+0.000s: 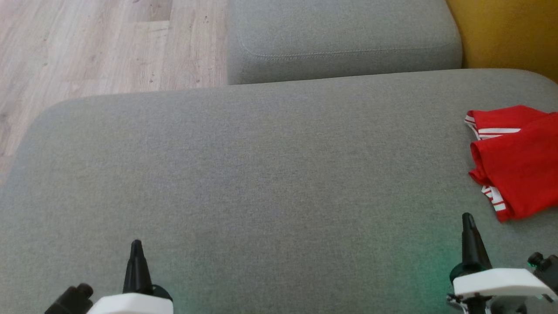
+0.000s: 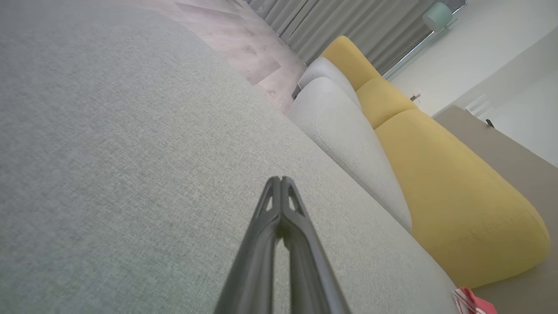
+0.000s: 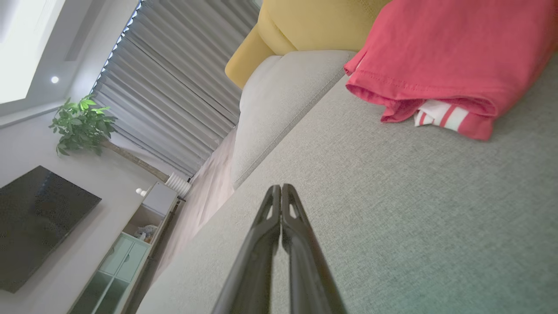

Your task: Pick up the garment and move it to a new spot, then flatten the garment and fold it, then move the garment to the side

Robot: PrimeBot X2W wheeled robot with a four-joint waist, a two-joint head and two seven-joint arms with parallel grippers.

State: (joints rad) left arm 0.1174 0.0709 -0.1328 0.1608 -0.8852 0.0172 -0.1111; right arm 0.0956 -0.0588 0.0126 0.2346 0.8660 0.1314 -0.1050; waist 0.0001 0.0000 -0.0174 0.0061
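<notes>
A red garment with white stripes (image 1: 518,161) is seen lying bunched and partly folded on the grey sofa seat (image 1: 261,174), at 3 o'clock in the head view, cut off by the picture's edge. It is touched by neither gripper. The right gripper (image 1: 467,216) is held low at 5 o'clock, with the garment near it toward 1 o'clock; the left gripper (image 1: 136,244) is held at 7 o'clock, well apart from the garment. From the head view the state of the jaws cannot be read. In each wrist view the jaws are shown pressed together at the tips, with nothing between them.

In the right wrist view the garment is shown close up at 1 o'clock, its hem stitching and a white-striped piece tucked beneath the red layer being made out. In the left wrist view a small striped corner of it is caught at 5 o'clock.

A second grey cushion (image 1: 340,39) is seen at 12 o'clock in the head view, a yellow cushion (image 1: 510,30) at 1 o'clock, and wood flooring (image 1: 87,43) at 10 o'clock. Grey curtains (image 3: 174,87), a potted plant (image 3: 83,126), a dark television (image 3: 39,222) and a pale cabinet (image 3: 126,253) are shown by the right wrist view.
</notes>
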